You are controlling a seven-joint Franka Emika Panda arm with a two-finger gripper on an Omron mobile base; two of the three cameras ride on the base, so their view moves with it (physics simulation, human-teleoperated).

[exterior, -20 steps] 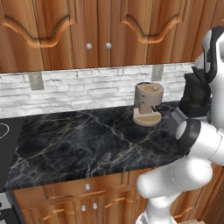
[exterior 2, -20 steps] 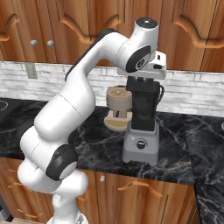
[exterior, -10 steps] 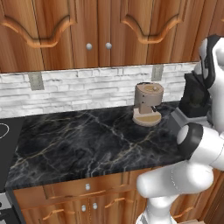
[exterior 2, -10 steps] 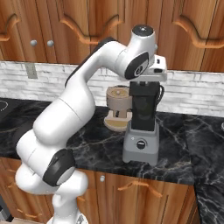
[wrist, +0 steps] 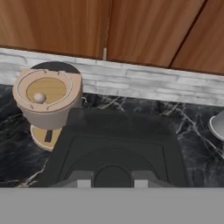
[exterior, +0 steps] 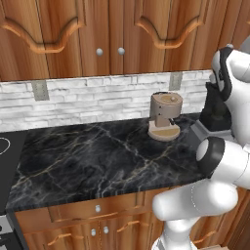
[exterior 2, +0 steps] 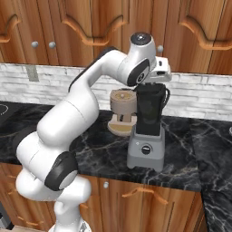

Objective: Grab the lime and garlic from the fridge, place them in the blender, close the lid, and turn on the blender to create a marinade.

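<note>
The blender stands on the dark marble counter, its tall black jar on the grey base with the round black knob. My gripper sits right on top of the jar, pointing down, and its fingers are hidden against the jar's top. From the hand view I look straight down on the flat black lid, which covers the jar. In the left base view my own arm half hides the jar. The lime, the garlic and the fridge are out of view.
A tan-brown coffee machine stands just left of the blender, close behind my forearm. Wooden wall cabinets hang above the stone backsplash. A black cooktop lies at the counter's far left.
My arm's upper links have dipped a little lower while the hand has come down on top of the blender jar. The blender and coffee machine have not moved.
</note>
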